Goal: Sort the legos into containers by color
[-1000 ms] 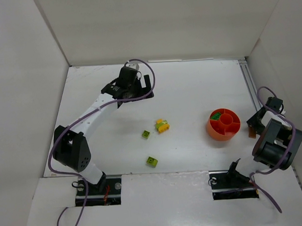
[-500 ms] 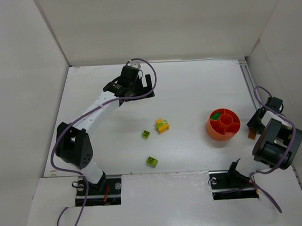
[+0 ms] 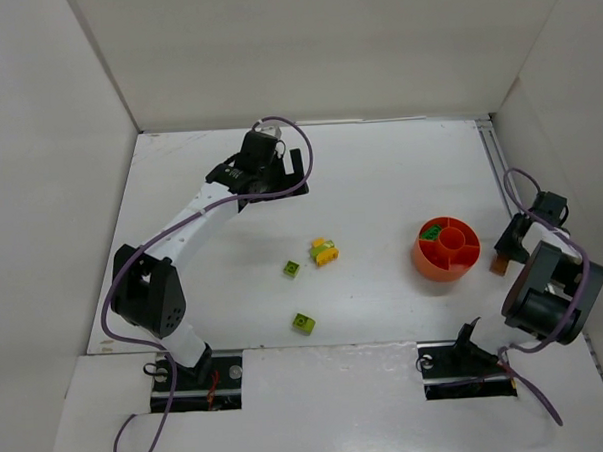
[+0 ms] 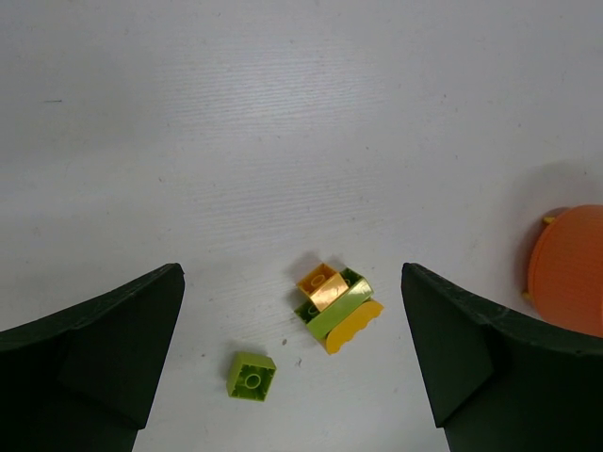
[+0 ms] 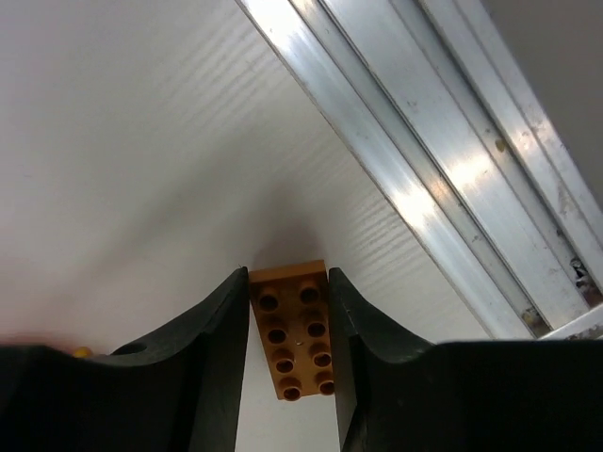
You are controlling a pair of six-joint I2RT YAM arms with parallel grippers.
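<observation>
The right gripper (image 5: 288, 282), closed on the brown brick (image 5: 294, 339) at lower centre of the frame, may drop it before the orange bowl (image 3: 430, 264) if the pinch slips.

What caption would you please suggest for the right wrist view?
Right gripper clamps a brown brick beside an aluminium rail.

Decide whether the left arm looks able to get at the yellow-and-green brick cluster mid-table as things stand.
Probably yes. The left gripper is open and aimed down at the cluster, which lies on bare table with nothing over it. A lone lime brick sits nearby, apart.
</observation>
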